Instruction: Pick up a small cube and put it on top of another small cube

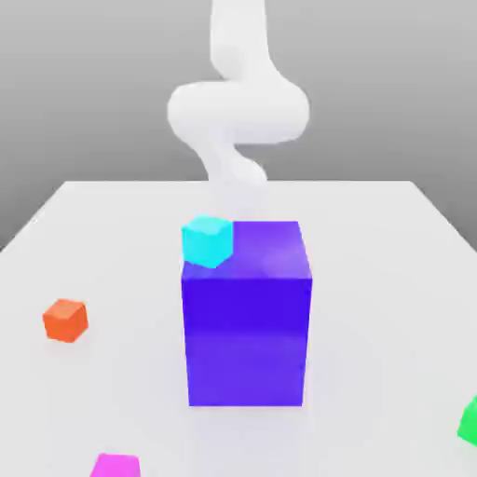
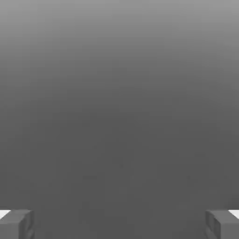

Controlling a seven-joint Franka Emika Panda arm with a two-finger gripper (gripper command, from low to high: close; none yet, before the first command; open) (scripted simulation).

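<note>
The gripper (image 2: 119, 224) is facing a plain grey expanse in the hand view, its two fingers spreading wide at either side and pinching nothing. Four small cubes are offering themselves for the job, and the task is naming neither the one to lift nor the one to build on. The orange cube (image 1: 65, 320) is sitting on the table (image 1: 382, 326) towards the exterior view's left, the pink cube (image 1: 116, 466) is lying at the near edge of that view, and the green cube (image 1: 470, 422) is peeking in at its right. The light blue cube (image 1: 207, 242) is apparently resting on the big blue block (image 1: 246, 340), close to a top edge, though this angle is leaving its exact footing uncertain. All four are looking stiff, light and smooth, so a level squeeze on two opposite flat faces, around mid-height, should be serving best; a grip across corners would be inviting a twist or slip. The orange cube is sitting turned, so the fingers would be needing to match its faces. It is enjoying bare table all round, while the tall block is standing between it and the green cube, calling for a high carry. The light blue one is risking a tumble if nudged outward.
</note>
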